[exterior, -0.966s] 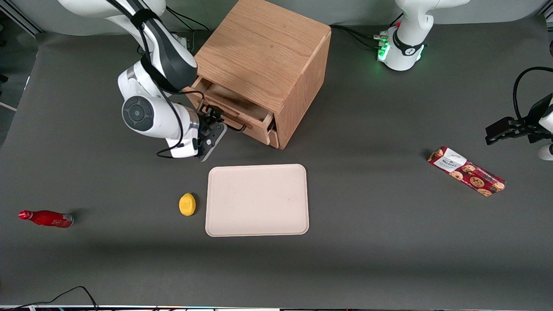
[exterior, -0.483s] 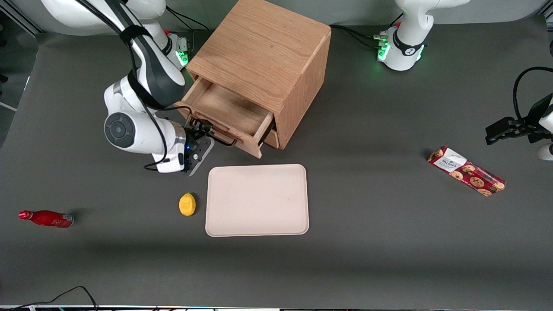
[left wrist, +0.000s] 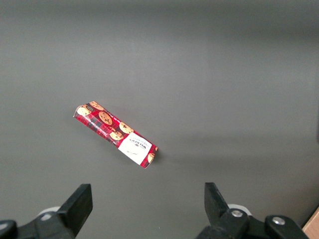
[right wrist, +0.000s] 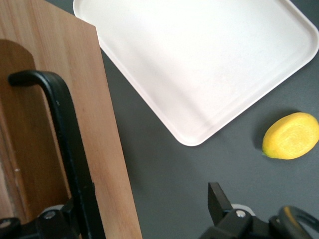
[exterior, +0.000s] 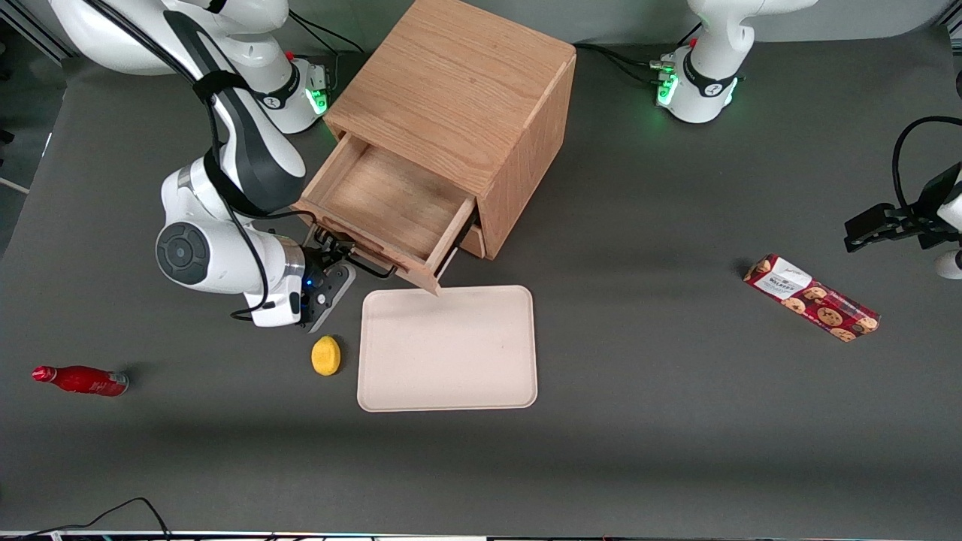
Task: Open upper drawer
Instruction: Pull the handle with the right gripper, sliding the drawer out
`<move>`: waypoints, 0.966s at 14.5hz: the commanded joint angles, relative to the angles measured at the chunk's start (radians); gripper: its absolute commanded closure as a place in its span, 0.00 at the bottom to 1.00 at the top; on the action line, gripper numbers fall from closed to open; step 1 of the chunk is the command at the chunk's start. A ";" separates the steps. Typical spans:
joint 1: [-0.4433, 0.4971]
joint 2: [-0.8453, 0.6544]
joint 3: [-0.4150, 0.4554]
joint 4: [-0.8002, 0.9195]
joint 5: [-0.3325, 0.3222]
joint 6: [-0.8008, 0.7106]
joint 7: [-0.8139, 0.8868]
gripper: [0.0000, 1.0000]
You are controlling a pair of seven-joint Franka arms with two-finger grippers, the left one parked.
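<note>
The lemon [exterior: 325,355] lies just below the gripper [exterior: 336,255]; the tray [exterior: 447,348] is beside it. The gripper, hooked around the handle [right wrist: 70,144] with fingers apart, has dragged the drawer [exterior: 383,203] far out in about two seconds. Opening looks nearly complete.

The upper drawer [exterior: 383,203] is light oak with a black bar handle [right wrist: 70,144]; the gripper [exterior: 328,259] at that handle is black on a white arm; the tray [exterior: 448,348] is pale pink-beige; the lemon [exterior: 325,355] yellow; the bottle [exterior: 79,380] red; the cookie box [exterior: 811,297] red with brown cookies; the table [exterior: 676,421] dark grey
</note>
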 commanded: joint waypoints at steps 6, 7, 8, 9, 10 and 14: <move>0.003 0.057 -0.051 0.086 -0.029 -0.022 -0.099 0.00; 0.006 0.064 -0.061 0.100 -0.029 -0.031 -0.104 0.00; 0.007 0.069 -0.068 0.114 -0.029 -0.039 -0.110 0.00; 0.006 0.080 -0.068 0.129 -0.029 -0.050 -0.113 0.00; 0.004 0.089 -0.069 0.144 -0.029 -0.057 -0.123 0.00; 0.004 0.132 -0.069 0.212 -0.029 -0.087 -0.128 0.00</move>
